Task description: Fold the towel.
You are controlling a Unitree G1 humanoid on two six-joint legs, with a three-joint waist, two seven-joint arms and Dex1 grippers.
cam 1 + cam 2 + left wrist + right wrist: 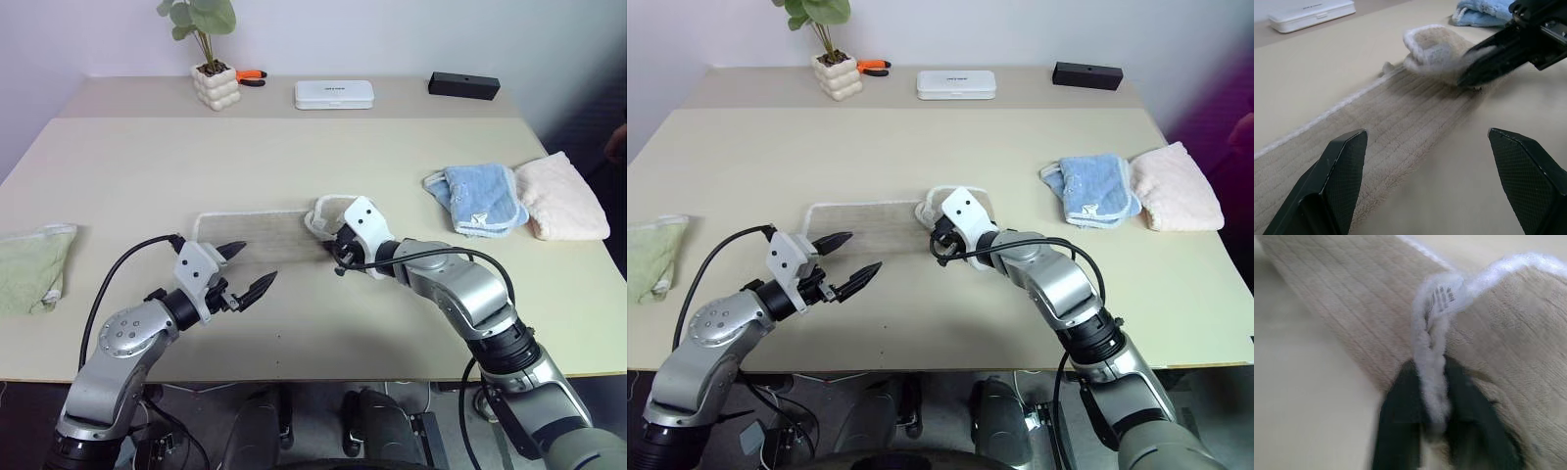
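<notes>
the towel [257, 236] is seen as a soft, ribbed terry cloth, beige-tan with a whitish edge trim, and it is judged to be light and limp: it will sag and drape wherever it is not supported, and the pile should give the black fingers a fair bite rather than slip. the trimmed edge and the corners are judged the best places to be taken hold of, since the hem is thicker and a corner lets a whole flap be carried over. the towel is laid as a long strip across the middle of the table [294, 157], with its right end lifted and curled back over the strip. that raised end is pinched at its white hem by the right gripper [1436, 396]; in the right wrist view the trim is seen squeezed between the two dark fingers, so the jaws are taken as closed on the cloth, though whether the hold is being loosened cannot be told. the left gripper [245, 273] is held just in front of the near long edge of the strip, toward its left half, with its fingers spread wide and nothing between them; in the left wrist view the ribbed cloth is seen lying between and beyond the two fingers [1337, 181], not touched by them. a light blue towel [478, 198] and a pale green towel [34, 266] are left well apart at the table's sides.
</notes>
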